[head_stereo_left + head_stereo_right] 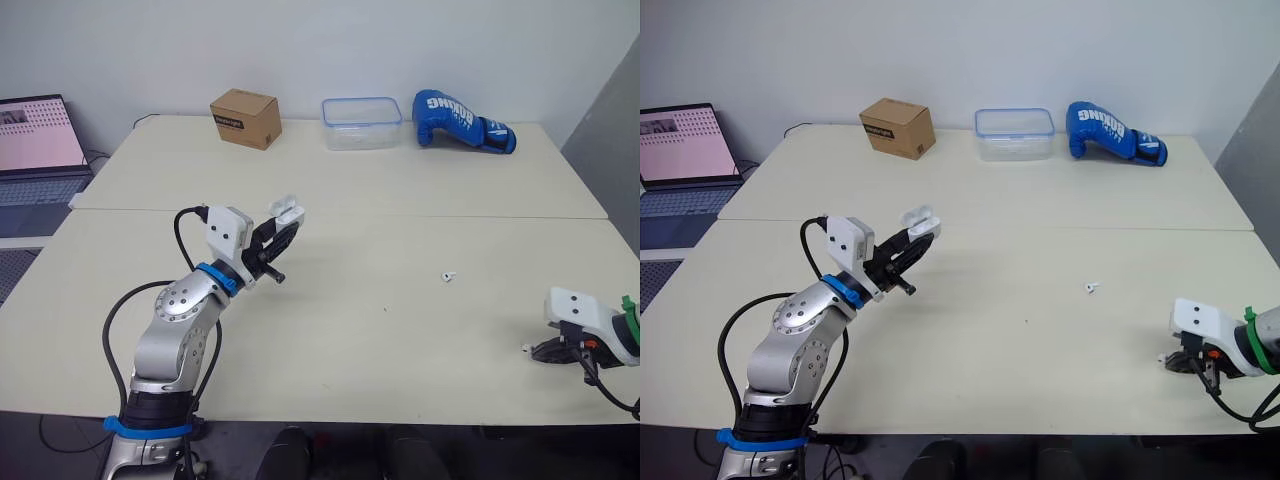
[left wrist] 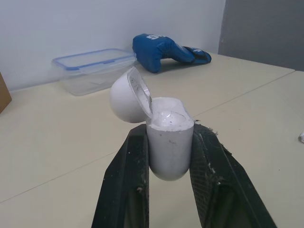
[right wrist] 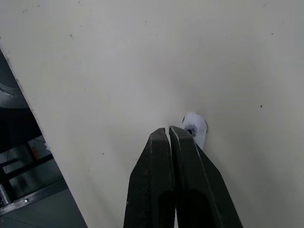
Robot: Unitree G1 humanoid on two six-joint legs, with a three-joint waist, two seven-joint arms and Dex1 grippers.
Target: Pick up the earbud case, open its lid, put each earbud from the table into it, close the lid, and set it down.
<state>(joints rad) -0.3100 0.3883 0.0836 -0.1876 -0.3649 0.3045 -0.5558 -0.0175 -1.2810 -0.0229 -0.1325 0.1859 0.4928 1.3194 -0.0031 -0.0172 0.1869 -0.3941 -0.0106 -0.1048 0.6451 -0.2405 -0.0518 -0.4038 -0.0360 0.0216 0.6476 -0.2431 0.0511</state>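
The tabletop (image 1: 400, 330) is big, flat, pale and smooth. The left pincer (image 1: 288, 226) is up in the air and squeezes the earbud case (image 2: 169, 147) by its sides. The case is white, shiny and round at the bottom. Its little lid (image 2: 124, 99) is tipped open. The right pincer (image 3: 170, 130) is low by the near edge, with its two black fingers pressed together on nothing. One tiny white earbud (image 3: 196, 126) lies just beside their tips. I think the pincer should open a little, go around it and pinch softly, because it looks slippery. The other earbud (image 1: 449, 275) lies nearer the middle.
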